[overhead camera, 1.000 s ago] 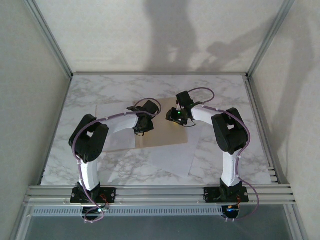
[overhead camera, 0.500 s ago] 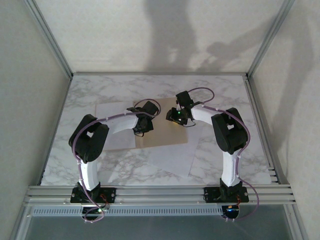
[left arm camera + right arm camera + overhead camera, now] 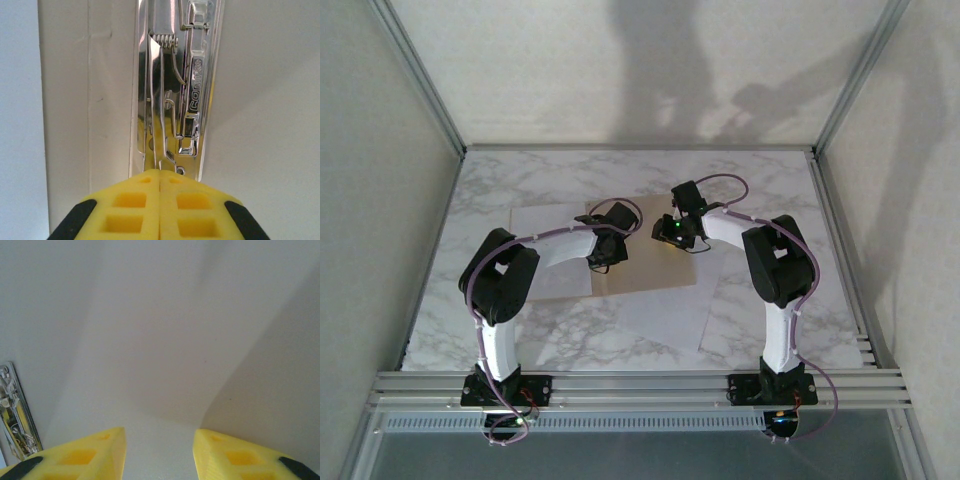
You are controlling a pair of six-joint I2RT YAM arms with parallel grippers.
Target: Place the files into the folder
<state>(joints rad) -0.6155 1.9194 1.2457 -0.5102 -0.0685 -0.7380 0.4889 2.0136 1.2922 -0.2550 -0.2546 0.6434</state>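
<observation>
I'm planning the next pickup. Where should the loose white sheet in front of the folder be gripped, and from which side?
Pinch the sheet at its near right corner, coming in low from the near right. It lies flat and its far edge meets the folder, so the near edges on the bare table are probably the easiest to lift.

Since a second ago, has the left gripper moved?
No. The left gripper stays at the same spot over the folder, judged against the table's back rail.
</observation>
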